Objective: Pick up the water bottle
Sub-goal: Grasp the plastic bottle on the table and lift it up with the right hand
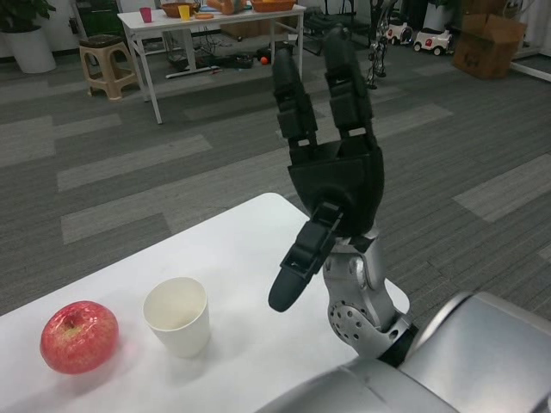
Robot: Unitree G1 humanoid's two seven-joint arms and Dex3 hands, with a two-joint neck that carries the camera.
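Showing no water bottle anywhere in the head view, the picture cannot tell where that bottle is. Filling the centre is the robot's right hand (331,172), black and many-fingered, raised above the table with its fingers spread apart and pointing toward twelve o'clock, and nothing held in it. One finger (297,267) hangs down from the palm toward seven o'clock, ending above the table surface. Below the hand, toward five o'clock, the silver right forearm (366,310) runs down to the bottom right corner. The white table (232,249) with a rounded corner fills the lower left part of the picture. On it, toward eight o'clock from the hand, a white paper cup (176,316) stands upright and open-topped. Just beside the cup at its nine o'clock side, apart from it, lies a red apple (79,335). Beyond the table is grey striped carpet (172,155). At about eleven o'clock in the far room stands a second white table (211,21) bearing small things too far off to tell apart, with a beige plastic stool (108,62) to its nine o'clock side. Cardboard boxes (486,39) sit at one o'clock.
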